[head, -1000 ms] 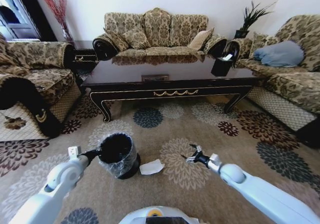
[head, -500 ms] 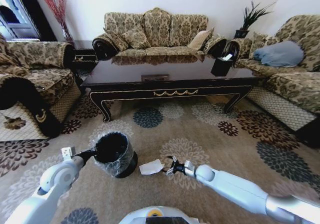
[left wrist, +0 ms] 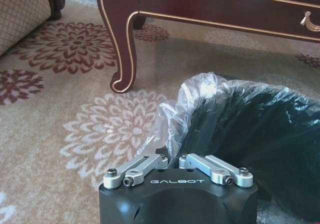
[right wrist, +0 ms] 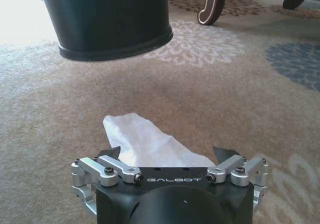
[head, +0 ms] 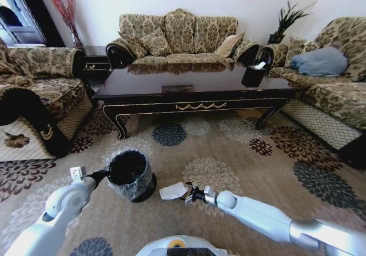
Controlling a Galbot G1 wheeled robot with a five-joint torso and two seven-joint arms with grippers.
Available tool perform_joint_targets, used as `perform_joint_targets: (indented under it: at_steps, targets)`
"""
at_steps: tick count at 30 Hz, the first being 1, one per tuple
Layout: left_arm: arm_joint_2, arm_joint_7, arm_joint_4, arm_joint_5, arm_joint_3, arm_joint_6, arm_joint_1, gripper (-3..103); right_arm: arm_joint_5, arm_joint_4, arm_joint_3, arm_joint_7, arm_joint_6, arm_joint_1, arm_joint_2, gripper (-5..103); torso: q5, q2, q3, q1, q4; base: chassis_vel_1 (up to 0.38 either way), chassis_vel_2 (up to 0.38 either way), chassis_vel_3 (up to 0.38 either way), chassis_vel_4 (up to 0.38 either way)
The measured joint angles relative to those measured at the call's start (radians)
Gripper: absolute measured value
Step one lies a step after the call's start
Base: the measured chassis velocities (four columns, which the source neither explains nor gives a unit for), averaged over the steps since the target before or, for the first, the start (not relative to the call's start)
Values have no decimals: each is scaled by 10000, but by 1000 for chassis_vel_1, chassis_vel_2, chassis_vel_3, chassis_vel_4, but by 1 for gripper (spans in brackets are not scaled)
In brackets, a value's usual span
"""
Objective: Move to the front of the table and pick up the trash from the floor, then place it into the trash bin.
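Observation:
The trash in view is a flat white paper scrap (head: pixel 171 191) lying on the flowered beige floor (head: pixel 246 153) just right of the trash bin (head: pixel 129 171). My right gripper (head: pixel 188 194) is low over the carpet and open. Its two fingertips straddle the near end of the scrap (right wrist: pixel 145 139) in the right wrist view (right wrist: pixel 167 153). My left gripper (head: pixel 104 175) is shut on the bag-lined rim of the black bin (left wrist: pixel 250 129), with its fingertips hidden in the crinkled plastic (left wrist: pixel 172 151). Beyond both stands the dark table (head: pixel 189 83).
Patterned sofas ring the table on the left (head: pixel 40 90), back (head: pixel 180 36) and right (head: pixel 337 90). A small black tissue box (head: pixel 253 75) sits on the tabletop. A curved table leg (left wrist: pixel 120 44) stands close behind the bin. Open carpet lies to the right.
My right arm has swung left and down until its open fingers reach the paper scrap. The left gripper and the bin have shifted slightly left.

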Motion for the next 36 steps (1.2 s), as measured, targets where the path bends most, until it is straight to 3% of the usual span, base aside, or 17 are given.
perform_joint_targets:
  at_steps: [22, 26, 34, 36]
  targets:
    - [-57, -170, -79, -35, 218, 70, -198, 4, -58, -701, -455, 189, -64, 2, 495, 102, 1, 0, 0, 0, -1, 0, 0, 0, 0]
    - [-61, -178, -116, -62, 223, 72, -205, 4, -84, -924, -462, 198, -66, 9, 546, 83, 1, 0, 0, 0, -3, 0, 0, 0, 0]
    - [-19, -199, -236, -186, 89, 87, -160, 4, -151, -1178, -515, 163, -44, 56, 652, 61, 1, 0, 0, 0, -2, 0, 0, 0, 0]
    - [-7, -201, -267, -257, 4, 93, -126, 4, -161, -1301, -561, 162, -36, 83, 730, 51, 1, 0, 1, 1, -2, 0, 0, 0, 0]
